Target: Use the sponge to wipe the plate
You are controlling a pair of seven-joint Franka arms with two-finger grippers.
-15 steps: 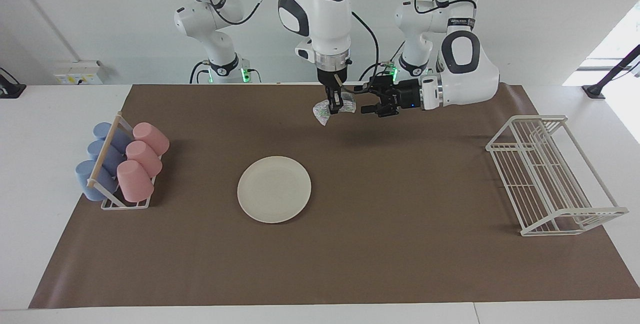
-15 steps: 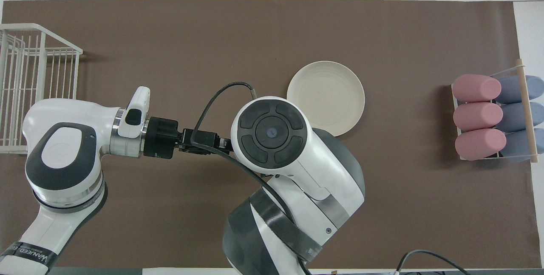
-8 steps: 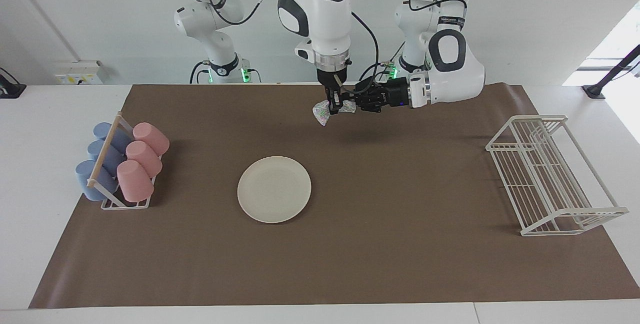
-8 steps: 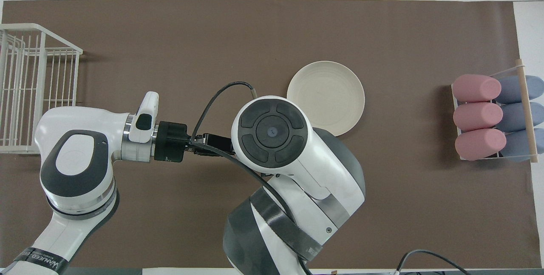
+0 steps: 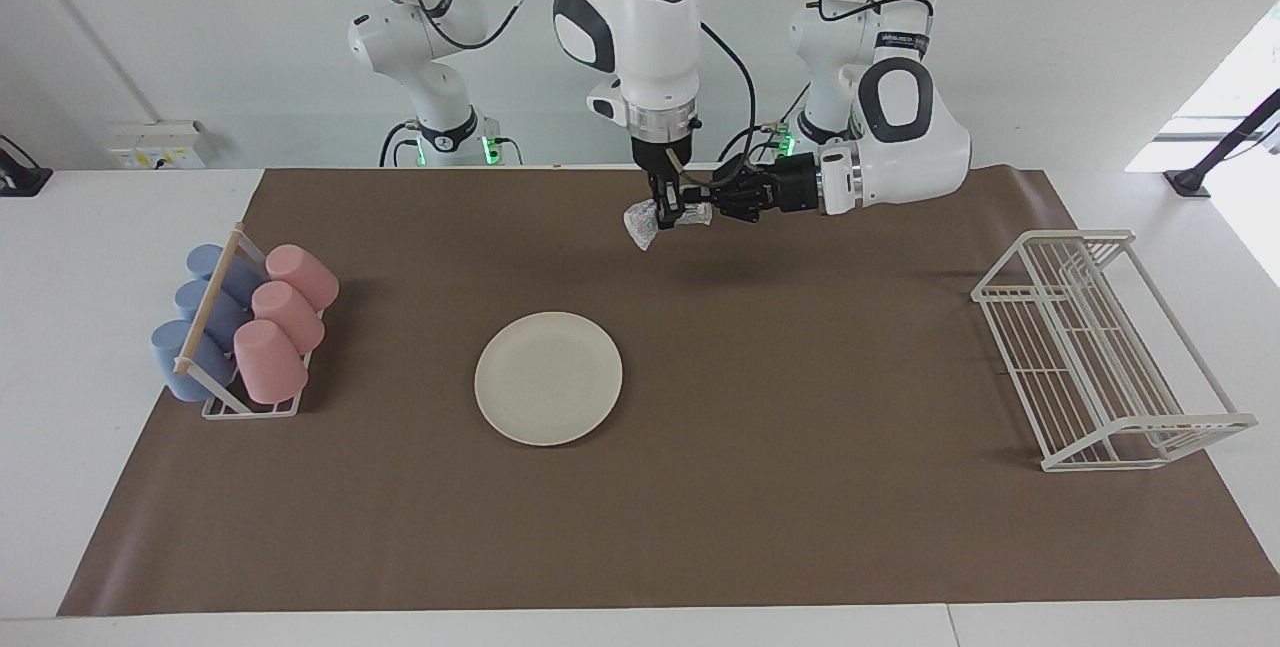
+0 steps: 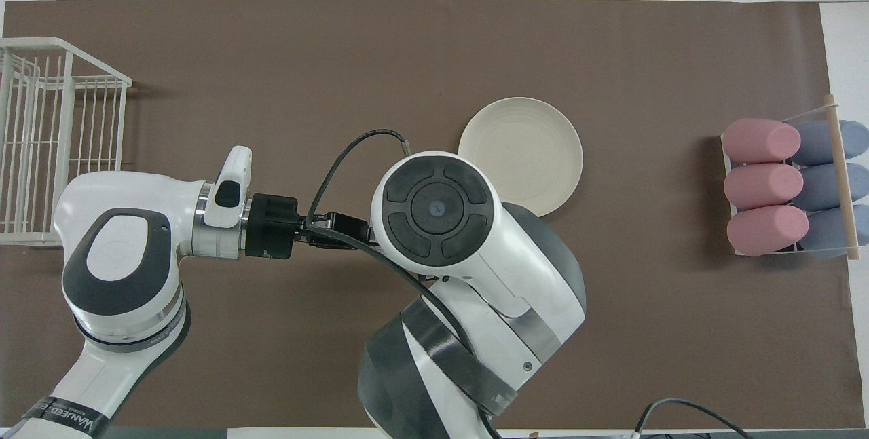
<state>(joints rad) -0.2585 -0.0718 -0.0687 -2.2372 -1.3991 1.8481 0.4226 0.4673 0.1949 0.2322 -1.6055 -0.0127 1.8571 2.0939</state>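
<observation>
The silvery crinkled sponge [image 5: 640,224] hangs in the air over the brown mat, near the robots' edge of the table. My right gripper [image 5: 664,215] points straight down and is shut on the sponge's middle. My left gripper [image 5: 708,205] reaches in level from the side and is shut on the sponge's end toward the left arm. The cream-white plate [image 5: 548,378] lies flat on the mat, farther from the robots, with nothing on it. In the overhead view the plate [image 6: 523,147] shows, but the right arm's wrist [image 6: 434,208] hides the sponge and both grippers' tips.
A rack of pink and blue cups [image 5: 240,337] stands at the right arm's end of the mat. A white wire rack [image 5: 1100,347] stands at the left arm's end. Bare brown mat [image 5: 800,507] surrounds the plate.
My left gripper came in sideways from open and apart, reached the sponge and shut on it. The right gripper kept its place with the sponge.
</observation>
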